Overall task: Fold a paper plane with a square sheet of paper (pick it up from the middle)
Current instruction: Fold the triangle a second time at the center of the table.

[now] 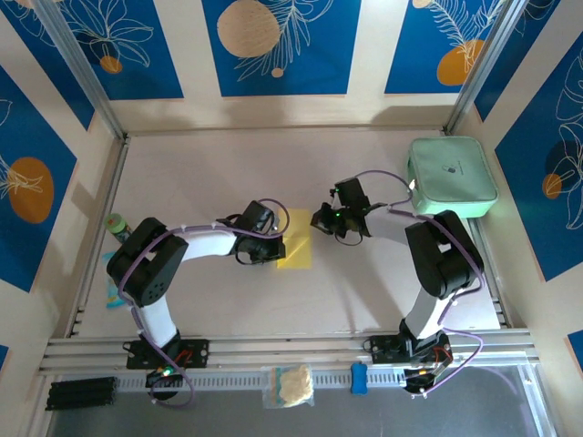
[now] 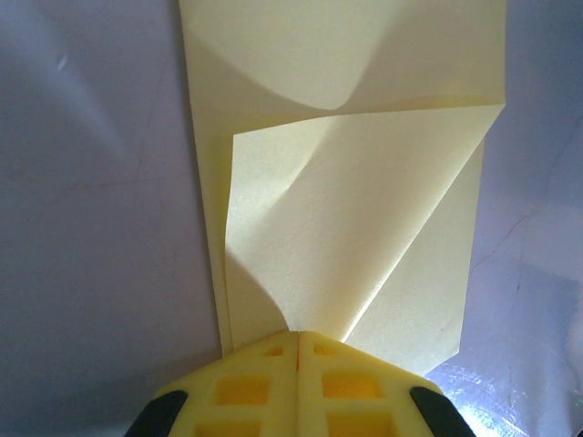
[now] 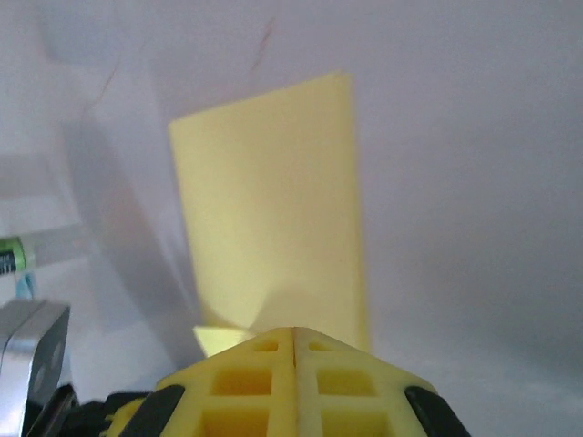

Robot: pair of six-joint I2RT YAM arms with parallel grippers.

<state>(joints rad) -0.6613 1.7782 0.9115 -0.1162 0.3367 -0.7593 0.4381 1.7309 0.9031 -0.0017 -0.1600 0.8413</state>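
Beige tabletop: left pincer clamps a flap of the sheet; right pincer rests together beside it. Uneven pulling could skew the crease.

One sheet, one case, two arms

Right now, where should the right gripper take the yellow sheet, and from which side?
Probably the edge of the square sheet of paper facing the right gripper, approached low from that side: the sheet lies flat and thin there, and the left gripper pinches the lifted flap opposite.
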